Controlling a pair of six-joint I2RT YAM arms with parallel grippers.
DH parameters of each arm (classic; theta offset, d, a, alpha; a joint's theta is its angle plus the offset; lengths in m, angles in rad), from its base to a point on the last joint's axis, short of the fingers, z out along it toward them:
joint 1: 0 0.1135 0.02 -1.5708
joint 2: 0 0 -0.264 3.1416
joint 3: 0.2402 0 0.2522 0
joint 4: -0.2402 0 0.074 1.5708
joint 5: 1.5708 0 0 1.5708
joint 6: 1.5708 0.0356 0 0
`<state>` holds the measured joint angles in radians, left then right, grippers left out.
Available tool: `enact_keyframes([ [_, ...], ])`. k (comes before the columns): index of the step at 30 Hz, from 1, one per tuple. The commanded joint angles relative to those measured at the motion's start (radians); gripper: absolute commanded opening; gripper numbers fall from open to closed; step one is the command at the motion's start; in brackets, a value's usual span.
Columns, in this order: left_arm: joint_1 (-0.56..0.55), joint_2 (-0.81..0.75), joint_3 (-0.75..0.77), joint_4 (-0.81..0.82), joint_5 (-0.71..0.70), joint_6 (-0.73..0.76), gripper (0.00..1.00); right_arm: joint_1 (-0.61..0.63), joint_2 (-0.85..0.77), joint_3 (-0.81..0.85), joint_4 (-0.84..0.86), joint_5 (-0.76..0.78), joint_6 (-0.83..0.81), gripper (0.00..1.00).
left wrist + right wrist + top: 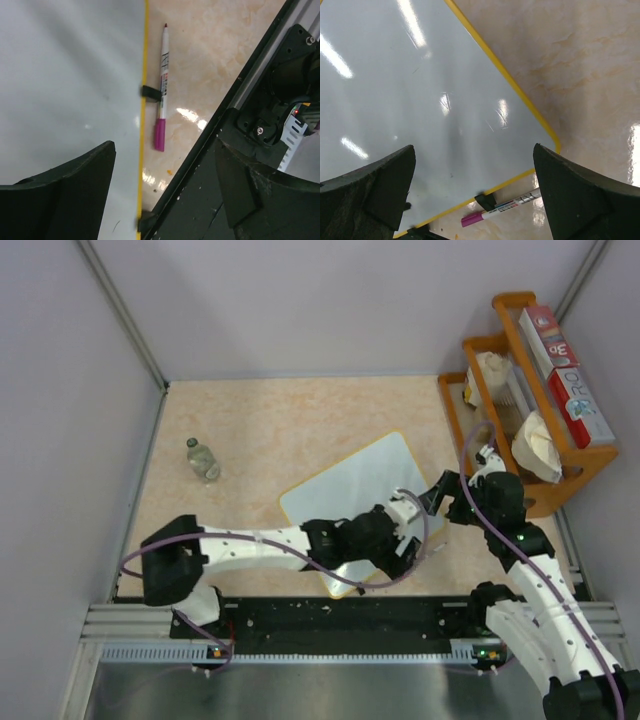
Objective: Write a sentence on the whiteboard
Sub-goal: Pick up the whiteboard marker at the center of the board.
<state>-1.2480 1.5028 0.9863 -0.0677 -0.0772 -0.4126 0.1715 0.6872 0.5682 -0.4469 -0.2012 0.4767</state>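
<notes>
The whiteboard (350, 490) lies tilted on the beige table, its yellow rim and black clips toward the near edge. It is blank; no sentence shows on it. A white marker with a magenta cap (162, 95) lies on the table against the board's rim, beside a black clip (150, 93). The marker also shows in the right wrist view (502, 207). My left gripper (405, 540) hovers open and empty over the board's near right edge (165, 147). My right gripper (438, 495) is open and empty above the board's right corner (474, 147).
A small clear bottle (203, 458) stands at the far left of the table. A wooden rack (530, 390) with boxes and white cloths stands at the right. The black base rail (330, 615) runs along the near edge, close to the marker (215, 200).
</notes>
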Motion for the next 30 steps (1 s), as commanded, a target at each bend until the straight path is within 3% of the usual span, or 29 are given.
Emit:
enact_keyframes([
  [1, -0.080, 0.173, 0.187, -0.053, -0.128, 0.054, 0.79, -0.012, -0.015, 0.007, 0.008, 0.037, 0.016, 0.99],
  [4, -0.116, 0.253, 0.248, -0.064, -0.141, 0.072, 0.71, -0.012, -0.009, 0.013, 0.001, 0.054, 0.011, 0.99],
  [7, -0.136, 0.319, 0.299, -0.093, -0.154, 0.081, 0.70, -0.012, -0.003, 0.016, -0.010, 0.085, 0.010, 0.99],
  [11, -0.142, 0.361, 0.311, -0.104, -0.148, 0.084, 0.58, -0.013, 0.003, 0.021, -0.012, 0.115, 0.017, 0.99],
  [30, -0.142, 0.493, 0.342, -0.238, -0.165, 0.043, 0.52, -0.013, 0.023, 0.050, -0.009, 0.126, 0.003, 0.99],
])
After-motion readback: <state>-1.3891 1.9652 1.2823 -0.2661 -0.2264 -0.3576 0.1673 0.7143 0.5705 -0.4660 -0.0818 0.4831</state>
